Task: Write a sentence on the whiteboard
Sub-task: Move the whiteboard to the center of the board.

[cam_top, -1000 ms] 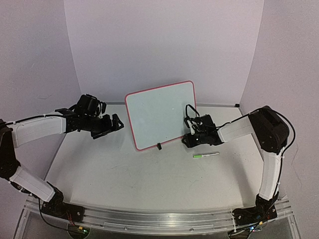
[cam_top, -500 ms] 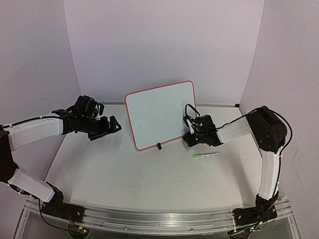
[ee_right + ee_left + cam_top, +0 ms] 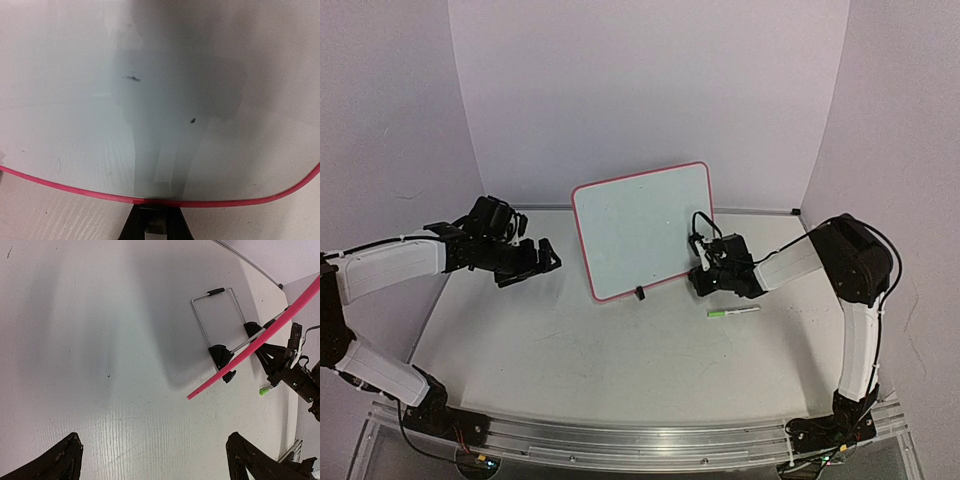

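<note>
Roughly level with the lower half of the whiteboard (image 3: 640, 230), the left gripper (image 3: 542, 258) is hovering well apart off the board's left side. Its jaws are standing wide apart and holding nothing. The whiteboard is standing tilted back on its clip feet (image 3: 639, 294) at the middle of the worktop (image 3: 620, 350), face toward the arms. No sentence is showing on it yet, only two tiny dark specks (image 3: 132, 78) in the right wrist view.

The right gripper (image 3: 705, 277) is sitting just beside the board's lower right corner with its camera looking straight at the face. Its fingers are at the bottom of the wrist view, closed together.

Key relation: the marker (image 3: 733, 312) is lying flat on the worktop in front of the board's lower right corner, just near-side of the right gripper. Its long axis is running about parallel to the board's bottom edge, green end toward the board's middle. The right arm is far nearer to it, so a pickup is likely falling to that arm.

Versus a second ago, the left gripper is sitting lower and farther from the board's left edge, while the right gripper is tucked slightly closer to the corner. Board and marker are lying where they were.
</note>
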`<control>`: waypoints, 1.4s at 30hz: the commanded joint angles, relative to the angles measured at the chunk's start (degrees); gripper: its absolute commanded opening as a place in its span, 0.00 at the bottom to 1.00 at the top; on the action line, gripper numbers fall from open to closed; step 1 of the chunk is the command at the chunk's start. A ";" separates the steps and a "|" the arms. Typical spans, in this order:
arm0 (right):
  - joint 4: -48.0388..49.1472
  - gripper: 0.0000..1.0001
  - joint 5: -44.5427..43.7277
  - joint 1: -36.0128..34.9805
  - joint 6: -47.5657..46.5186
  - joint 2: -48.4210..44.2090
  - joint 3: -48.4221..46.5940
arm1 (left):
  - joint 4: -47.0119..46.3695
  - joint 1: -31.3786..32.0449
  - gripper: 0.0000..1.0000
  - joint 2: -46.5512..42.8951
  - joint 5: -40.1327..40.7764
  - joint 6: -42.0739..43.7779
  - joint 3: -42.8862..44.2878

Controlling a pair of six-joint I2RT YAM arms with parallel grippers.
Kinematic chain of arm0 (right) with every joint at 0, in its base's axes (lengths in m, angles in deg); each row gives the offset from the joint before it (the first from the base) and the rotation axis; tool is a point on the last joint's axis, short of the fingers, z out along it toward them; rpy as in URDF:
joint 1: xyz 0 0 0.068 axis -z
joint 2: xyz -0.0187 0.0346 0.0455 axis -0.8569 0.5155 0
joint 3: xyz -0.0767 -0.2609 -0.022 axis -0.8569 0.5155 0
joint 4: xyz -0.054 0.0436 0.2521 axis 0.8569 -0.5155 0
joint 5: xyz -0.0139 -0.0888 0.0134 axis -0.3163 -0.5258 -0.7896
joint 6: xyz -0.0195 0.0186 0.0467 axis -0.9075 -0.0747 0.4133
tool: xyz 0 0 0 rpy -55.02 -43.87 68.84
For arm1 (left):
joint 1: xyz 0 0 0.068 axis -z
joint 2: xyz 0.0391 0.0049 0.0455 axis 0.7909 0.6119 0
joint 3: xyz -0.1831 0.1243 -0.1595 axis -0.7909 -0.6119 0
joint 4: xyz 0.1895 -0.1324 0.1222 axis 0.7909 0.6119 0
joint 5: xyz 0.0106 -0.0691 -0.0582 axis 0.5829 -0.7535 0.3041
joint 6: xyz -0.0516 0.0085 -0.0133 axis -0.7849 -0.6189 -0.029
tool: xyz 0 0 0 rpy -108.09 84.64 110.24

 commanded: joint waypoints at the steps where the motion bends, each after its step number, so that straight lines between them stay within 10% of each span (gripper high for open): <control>1: 3.32 0.02 1.63 -0.42 1.05 -0.34 1.82 | -0.46 -0.43 0.99 -2.38 1.05 0.69 -0.43; 37: 5.32 0.00 -18.40 -21.55 16.01 -13.73 18.23 | 7.16 -1.92 0.99 -11.98 9.35 0.43 -2.74; 42: 5.15 0.42 -19.86 -21.99 19.20 -17.77 20.77 | 7.23 -2.00 0.99 -13.45 10.77 0.47 -3.83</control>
